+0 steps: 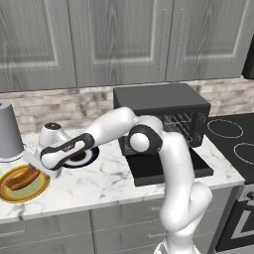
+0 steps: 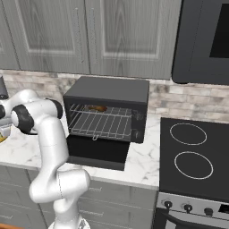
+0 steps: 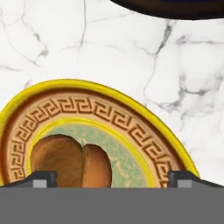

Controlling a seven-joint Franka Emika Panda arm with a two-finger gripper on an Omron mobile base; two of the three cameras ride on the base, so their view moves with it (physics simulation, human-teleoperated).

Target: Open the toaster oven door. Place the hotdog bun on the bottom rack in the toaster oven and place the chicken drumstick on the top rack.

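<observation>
Hand view: gripper [image 3: 111,177] spread wide, empty, above the hotdog bun [image 3: 72,161] on its yellow plate [image 3: 131,127] on the counter [image 3: 109,52] | step: reaching for bun; next likely lower, close | right base view: oven door [image 2: 96,154] down, something brown lies on a rack [image 2: 102,126].

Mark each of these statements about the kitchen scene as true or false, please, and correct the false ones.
1. The toaster oven door is closed. False: it is folded down open.
2. The hotdog bun lies on a yellow-rimmed plate. True.
3. The gripper holds the bun. False: its jaws stand open above the bun.
4. Something brown lies on the top rack, at the back. True.
5. The toaster oven stands to the right of the stovetop. False: it stands to its left.
</observation>
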